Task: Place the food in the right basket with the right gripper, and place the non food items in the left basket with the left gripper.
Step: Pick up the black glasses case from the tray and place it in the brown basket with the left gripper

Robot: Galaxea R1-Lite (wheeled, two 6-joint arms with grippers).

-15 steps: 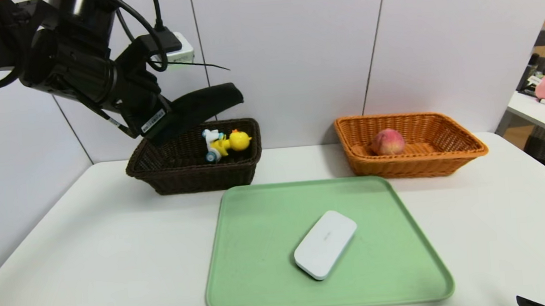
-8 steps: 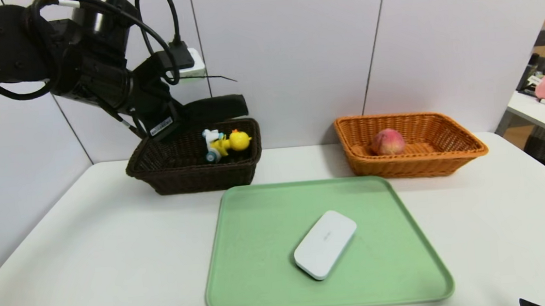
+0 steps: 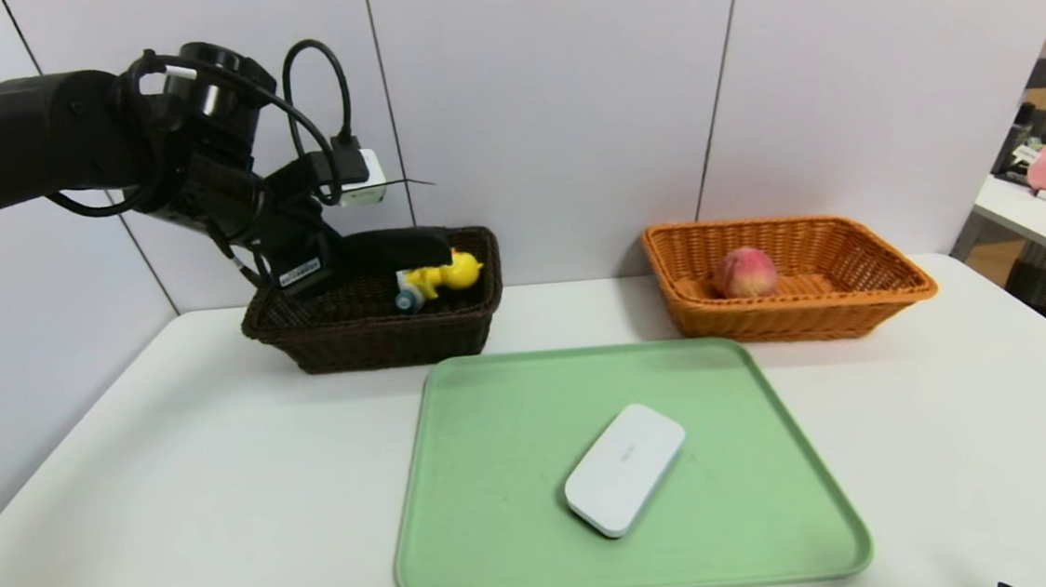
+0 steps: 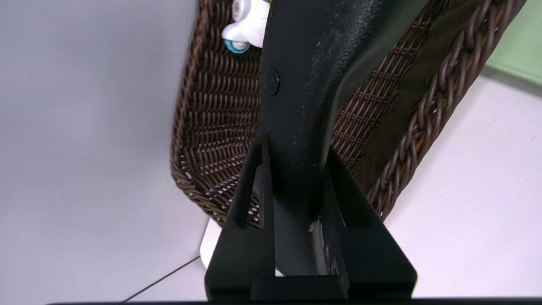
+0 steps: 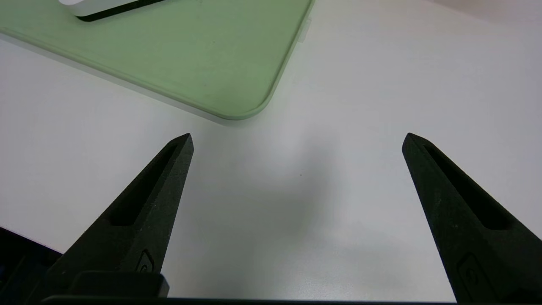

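Head view: left gripper reaches over the dark basket, which sits at 10 o'clock from the green tray. Fingers closed on a long black thing. Just below its far end lies a yellow duck toy w/ white-blue wheels, inside the basket at its far right end; can't tell if the black thing touches it. Orange basket at 2 o'clock from tray, peach inside, left half. White flat case lies diagonally on tray, right of centre, no gripper near it. All on the white worktop.

Left wrist view: adds close-up of fingers holding the long black thing over the basket weave, white wheel part of toy beside it. Tray seen only as a green sliver; no orange basket, no peach.

Right wrist view: only clear look at right gripper, fingers spread wide, empty, hovering above bare worktop off the tray's near right corner. Edge of case barely in shot. Head view gets just its black tips at 4 o'clock, frame edge.
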